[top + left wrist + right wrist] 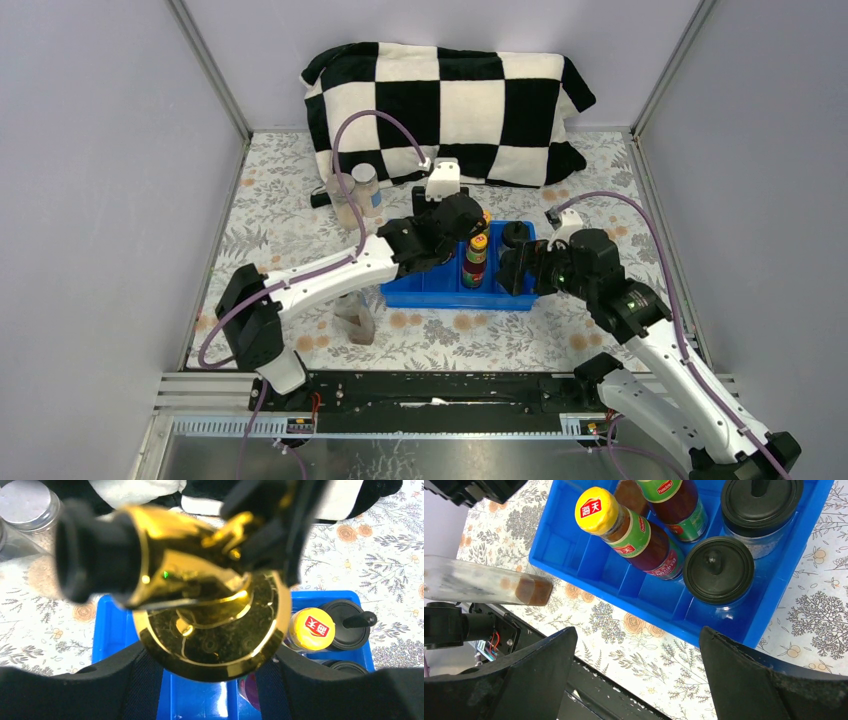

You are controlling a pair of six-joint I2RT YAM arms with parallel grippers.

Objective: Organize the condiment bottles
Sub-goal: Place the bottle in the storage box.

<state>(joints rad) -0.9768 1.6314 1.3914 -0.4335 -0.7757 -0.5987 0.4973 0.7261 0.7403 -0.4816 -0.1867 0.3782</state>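
My left gripper (210, 655) is shut on a clear gold-topped bottle (210, 630), held over the left part of the blue tray (115, 630); in the top view this gripper (440, 238) hangs above the tray's (420, 295) back edge. Two red-brown sauce bottles (644, 535) (676, 505) stand in the tray, one showing its yellow cap (596, 510). Two black-capped shakers (718, 570) (761, 500) fill the tray's right end. My right gripper (639, 650) stands open and empty over the table just in front of the tray. Another clear bottle (484, 582) stands on the table.
Two clear grey-lidded jars (357, 195) stand on the floral cloth at the back left, next to a black-and-white checked blanket (450, 105). Grey walls close in both sides. The black rail (430, 385) runs along the near edge.
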